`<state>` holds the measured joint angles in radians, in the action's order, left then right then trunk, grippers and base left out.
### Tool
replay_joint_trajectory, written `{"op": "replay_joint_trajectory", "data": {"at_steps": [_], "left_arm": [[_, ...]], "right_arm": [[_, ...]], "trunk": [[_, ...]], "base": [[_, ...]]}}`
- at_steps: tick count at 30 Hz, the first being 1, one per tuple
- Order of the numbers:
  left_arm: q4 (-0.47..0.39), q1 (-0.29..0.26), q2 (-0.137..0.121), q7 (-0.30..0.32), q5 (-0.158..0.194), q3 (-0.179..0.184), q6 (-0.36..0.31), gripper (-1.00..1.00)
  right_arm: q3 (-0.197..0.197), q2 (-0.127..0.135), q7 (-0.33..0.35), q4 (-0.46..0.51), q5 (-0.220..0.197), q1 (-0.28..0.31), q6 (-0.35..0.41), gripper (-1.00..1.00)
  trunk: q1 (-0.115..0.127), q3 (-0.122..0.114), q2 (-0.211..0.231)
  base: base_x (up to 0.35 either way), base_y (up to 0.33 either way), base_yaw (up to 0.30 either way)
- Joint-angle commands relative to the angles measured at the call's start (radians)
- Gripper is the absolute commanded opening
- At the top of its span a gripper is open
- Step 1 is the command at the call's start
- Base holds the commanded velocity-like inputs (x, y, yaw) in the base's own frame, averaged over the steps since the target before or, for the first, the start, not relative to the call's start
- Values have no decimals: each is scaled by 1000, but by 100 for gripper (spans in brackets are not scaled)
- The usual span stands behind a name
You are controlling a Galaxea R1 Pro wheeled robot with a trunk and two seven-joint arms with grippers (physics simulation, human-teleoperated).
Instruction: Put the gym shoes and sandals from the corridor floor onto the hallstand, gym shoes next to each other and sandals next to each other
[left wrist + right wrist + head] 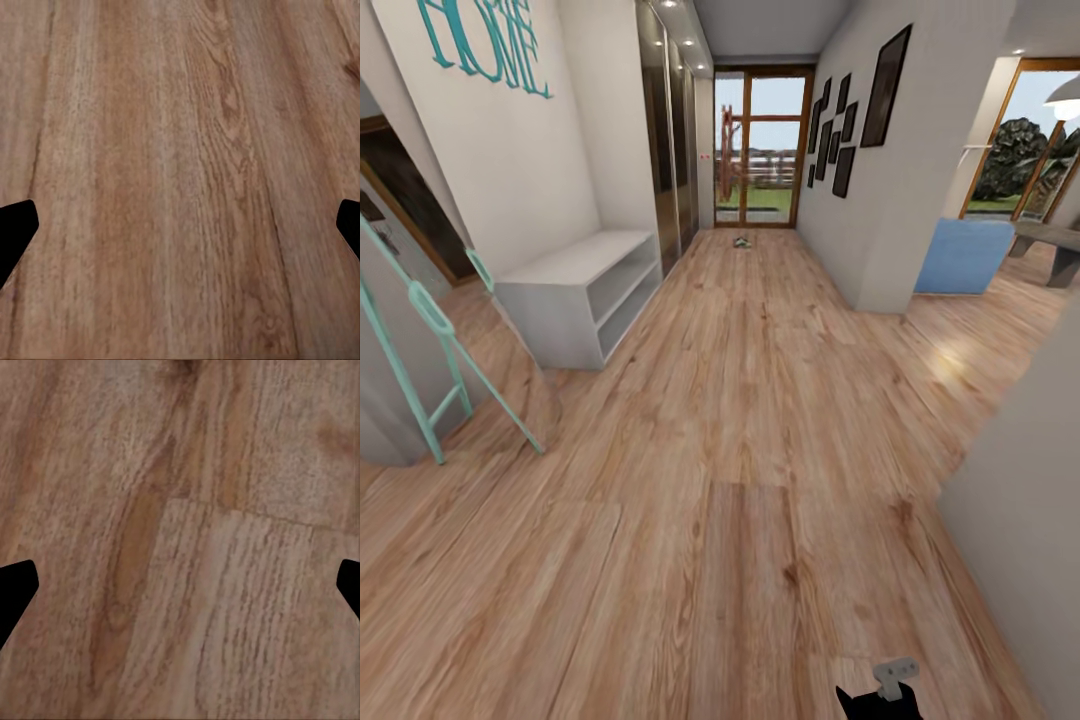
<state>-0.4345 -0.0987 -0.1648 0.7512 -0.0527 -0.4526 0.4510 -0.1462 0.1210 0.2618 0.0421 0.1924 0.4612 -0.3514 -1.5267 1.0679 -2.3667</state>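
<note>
Nothing is racked yet, it seems: a small dark shape, perhaps shoes [741, 241], lies on the corridor floor [760, 420] by the far door. Left end effector [180, 225] and right end effector [180, 585] gape wide, empty.

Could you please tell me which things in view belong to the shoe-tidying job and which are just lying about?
Job:
- corridor floor
- small items on it near the glass door, possibly shoes but too small to tell
- low white shelf unit, the shoe rack

Just there:
- turquoise frame
- blue furniture piece
- wall frames
- HOME lettering
</note>
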Motion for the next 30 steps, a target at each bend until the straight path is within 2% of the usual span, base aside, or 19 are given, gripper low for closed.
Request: {"op": "replay_joint_trajectory", "data": {"at_steps": [1, 18, 30], "left_arm": [[1, -1, 1, 7, -6, -8, 3, 100], [1, -1, 1, 7, -5, -8, 3, 100], [2, -1, 1, 7, -4, -8, 2, 100]], "right_arm": [[-9, 0, 4, -1, 9, 1, -3, 100], [-9, 0, 4, -1, 9, 1, -3, 100], [-9, 0, 4, -1, 9, 1, -3, 100]], "trunk": [[0, 0, 0], [0, -5, 0], [0, -5, 0]], "base": [[336, 0, 0], [336, 2, 0], [336, 88, -13]]}}
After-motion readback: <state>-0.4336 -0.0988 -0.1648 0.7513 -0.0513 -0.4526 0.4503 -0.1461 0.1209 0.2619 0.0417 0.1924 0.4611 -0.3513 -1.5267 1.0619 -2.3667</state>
